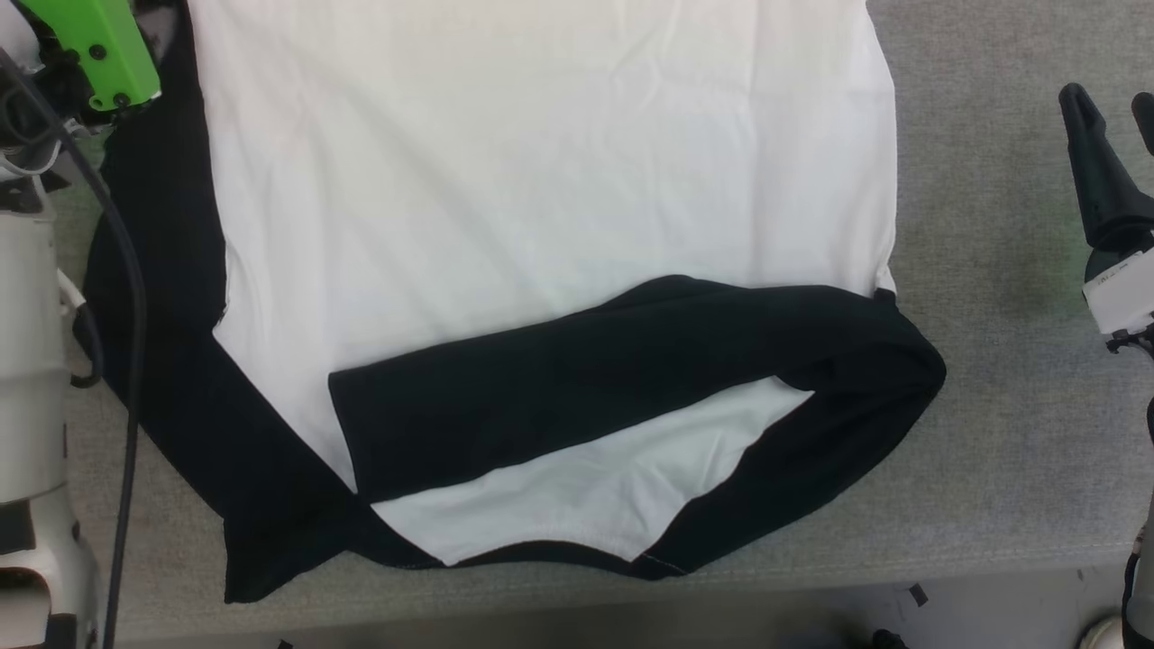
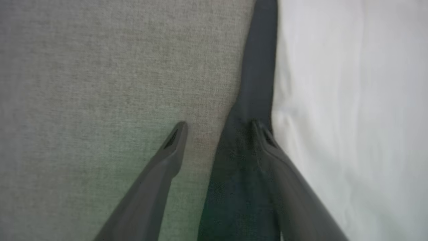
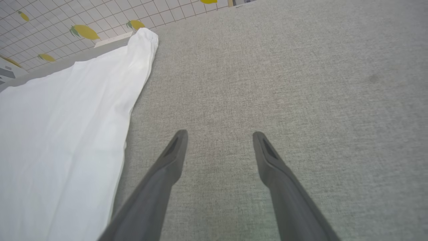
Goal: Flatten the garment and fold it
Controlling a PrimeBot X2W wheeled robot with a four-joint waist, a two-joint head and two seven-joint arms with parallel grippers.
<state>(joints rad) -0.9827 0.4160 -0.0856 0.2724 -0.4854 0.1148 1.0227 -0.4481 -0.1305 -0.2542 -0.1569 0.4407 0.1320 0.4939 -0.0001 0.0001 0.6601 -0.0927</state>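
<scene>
Garment (image 1: 541, 180), white T-shirt with black sleeves, lies on grey fabric table (image 1: 992, 406), one sleeve (image 1: 586, 379) folded across. Left gripper (image 2: 219, 124) and right gripper (image 3: 219, 133): jaws apart, empty.

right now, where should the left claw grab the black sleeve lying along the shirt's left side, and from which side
Probably the black sleeve's outer edge, coming in from the bare table on the robot's left. That edge lies flat and free on the table, while the inner side lies against the white body. The open left claw hangs over that edge.
</scene>
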